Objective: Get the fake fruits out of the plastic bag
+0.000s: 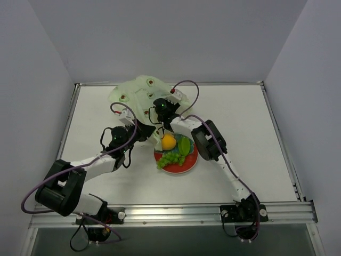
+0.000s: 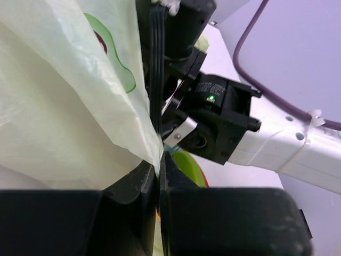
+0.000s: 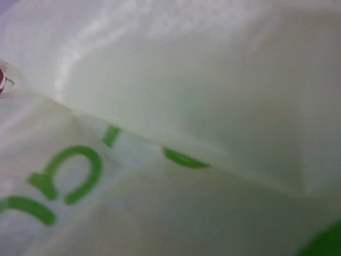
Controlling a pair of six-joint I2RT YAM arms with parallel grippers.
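The pale green plastic bag [image 1: 139,95] printed with avocado halves lies at the back centre. My left gripper [image 1: 149,133] is shut on the bag's edge, pinched between its black fingers [image 2: 181,213] in the left wrist view, where the bag [image 2: 64,106] hangs to the left. My right gripper [image 1: 159,108] reaches into the bag and its fingers are hidden. The right wrist view shows only bag plastic [image 3: 176,96]. On the red-rimmed plate [image 1: 190,164] lie the orange-yellow fruit [image 1: 168,141], the bright green fruit [image 1: 184,145] and the grape bunch [image 1: 169,159]. The dark green fruit is out of view.
The right arm's black wrist [image 2: 213,122] sits close in front of my left fingers. The plate stands just in front of the bag, between the two arms. White walls enclose the table on three sides, and a metal rail [image 1: 176,213] runs along the near edge.
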